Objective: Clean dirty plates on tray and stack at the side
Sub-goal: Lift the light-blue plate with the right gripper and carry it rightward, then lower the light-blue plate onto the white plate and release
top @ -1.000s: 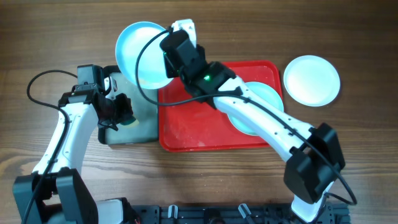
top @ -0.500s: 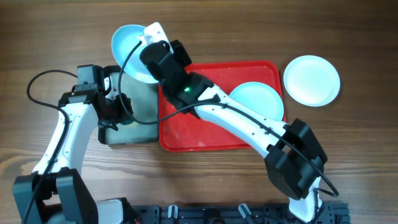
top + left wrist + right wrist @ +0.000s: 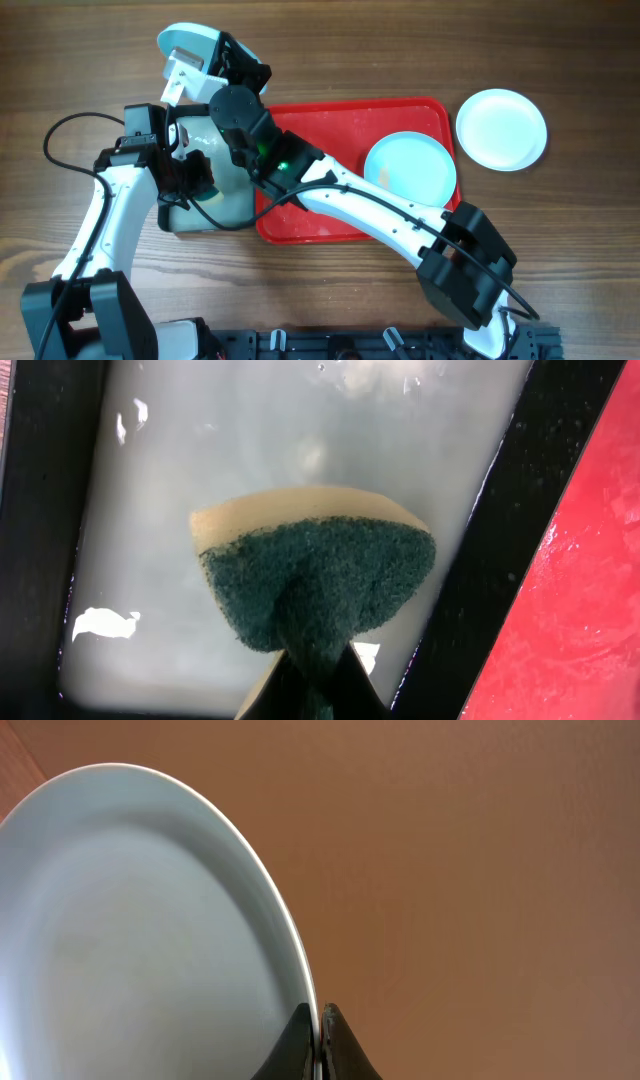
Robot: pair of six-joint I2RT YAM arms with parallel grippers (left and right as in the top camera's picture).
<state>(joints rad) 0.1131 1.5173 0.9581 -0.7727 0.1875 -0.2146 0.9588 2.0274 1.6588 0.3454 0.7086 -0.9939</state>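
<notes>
My right gripper (image 3: pixel 320 1020) is shut on the rim of a pale turquoise plate (image 3: pixel 130 940). In the overhead view it holds that plate (image 3: pixel 188 42) tilted steeply on edge, beyond the back left corner of the red tray (image 3: pixel 310 205). A second turquoise plate (image 3: pixel 410 170) lies flat on the tray's right half. The white plate (image 3: pixel 502 128) rests on the table to the right of the tray. My left gripper (image 3: pixel 312 678) is shut on a green and yellow sponge (image 3: pixel 315 575) and holds it over cloudy water.
A small black-rimmed tray (image 3: pixel 40 510) holding the water sits against the red tray's left side (image 3: pixel 590 610). My right arm (image 3: pixel 360 200) stretches diagonally across the red tray. A black cable (image 3: pixel 60 125) loops at the far left.
My right arm has swung the turquoise plate left and farther back, off the red tray's corner, and tipped it more on edge. The left arm and sponge have stayed put.
</notes>
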